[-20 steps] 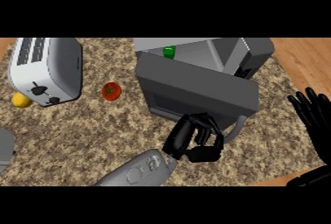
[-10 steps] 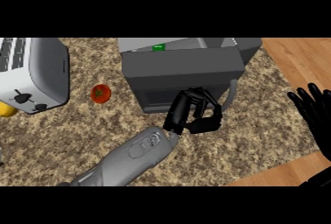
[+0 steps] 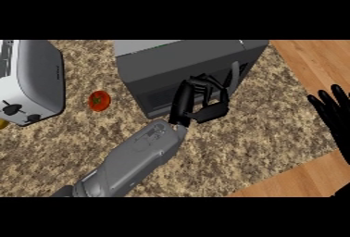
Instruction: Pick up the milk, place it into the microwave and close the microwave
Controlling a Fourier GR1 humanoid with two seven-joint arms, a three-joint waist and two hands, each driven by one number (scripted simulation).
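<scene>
Left hand (image 3: pixel 198 104) at the microwave (image 3: pixel 179 69) front
I see its fingers curled, on the door handle; right hand (image 3: pixel 334 113) open at right edge; milk hidden

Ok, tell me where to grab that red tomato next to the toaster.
Probably best: take the tomato round its middle, coming down from above. It is small and round with its green stem facing up, so no side offers a handle. The toaster stands close on its left, so put the fingers on its near and far sides.
</scene>
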